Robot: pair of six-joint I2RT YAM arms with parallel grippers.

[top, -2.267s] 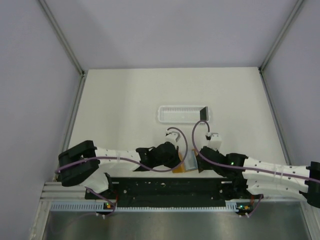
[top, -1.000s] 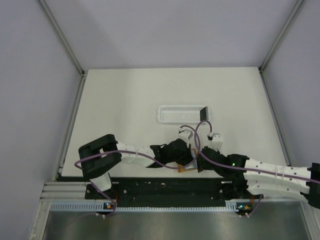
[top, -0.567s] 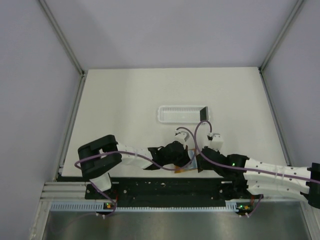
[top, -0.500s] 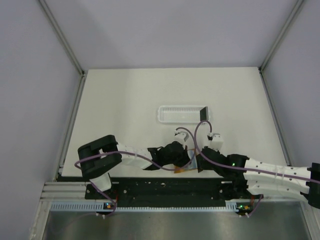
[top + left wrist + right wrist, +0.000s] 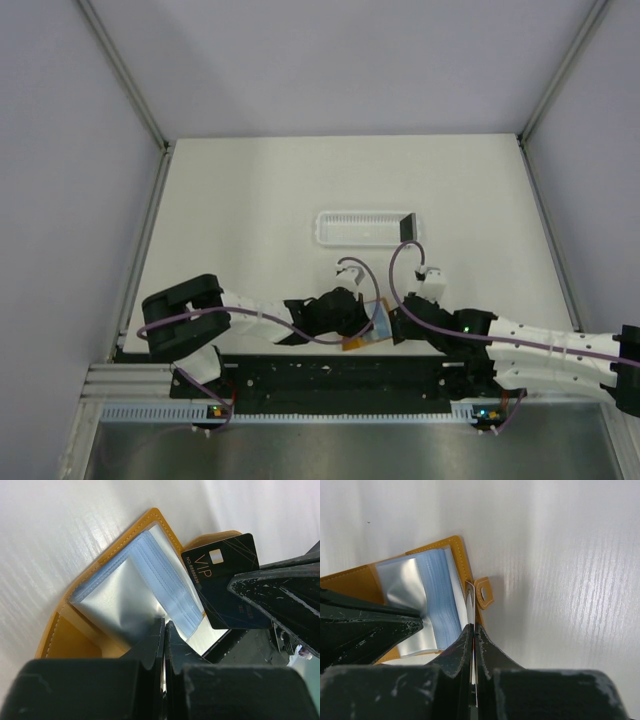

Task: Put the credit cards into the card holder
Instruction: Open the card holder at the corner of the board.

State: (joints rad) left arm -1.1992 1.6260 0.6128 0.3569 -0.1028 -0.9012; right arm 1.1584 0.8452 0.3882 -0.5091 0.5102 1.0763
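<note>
The card holder (image 5: 365, 335) lies open near the table's front edge, orange-tan with pale blue sleeves (image 5: 150, 565). My left gripper (image 5: 164, 626) is shut, pinching a clear silvery sleeve and lifting it into a tent shape. My right gripper (image 5: 472, 627) is shut on a black credit card (image 5: 225, 580) marked VIP. In the right wrist view the card (image 5: 470, 597) shows edge-on, its tip at the holder's edge beside the small tab (image 5: 484, 592). In the top view both grippers, left (image 5: 360, 322) and right (image 5: 393, 322), meet over the holder. Another dark card (image 5: 407, 226) stands in the white tray.
The long white slotted tray (image 5: 365, 228) sits just behind the grippers at mid table. The black base rail (image 5: 330, 375) runs right in front of the holder. Grey walls (image 5: 70, 200) enclose the table on the left, right and back.
My left arm has drawn back to the left and nearer the front edge, and more of the holder's pale blue inside now shows. The right arm has stayed put, gripping its card.
</note>
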